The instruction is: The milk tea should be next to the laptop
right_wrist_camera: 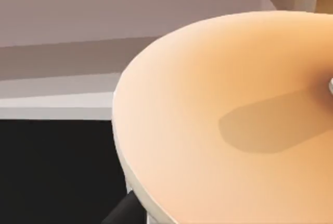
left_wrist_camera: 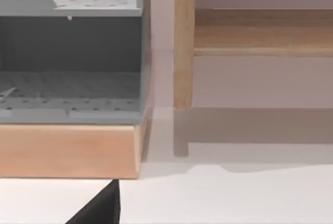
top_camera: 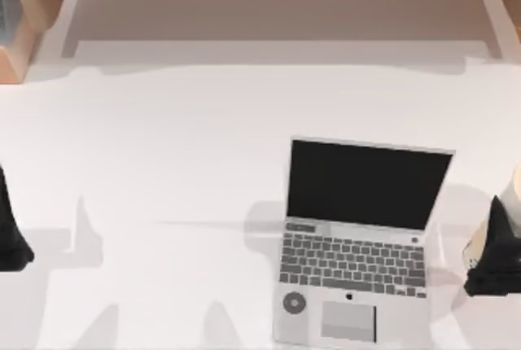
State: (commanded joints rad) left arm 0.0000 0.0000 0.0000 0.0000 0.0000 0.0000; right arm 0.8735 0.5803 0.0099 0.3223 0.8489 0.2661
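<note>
The white table (top_camera: 179,146) carries the open silver-grey laptop (top_camera: 354,244), its black screen up and its keys facing the near edge. To the right of the laptop, at the table's right edge, the right gripper (top_camera: 494,262) sits against the milk tea (top_camera: 513,191), a pale cream container close beside the laptop; whether its fingers pinch the container cannot be told. Far to the left of the laptop, the left gripper (top_camera: 10,232) is parked at the table's left edge.
</note>
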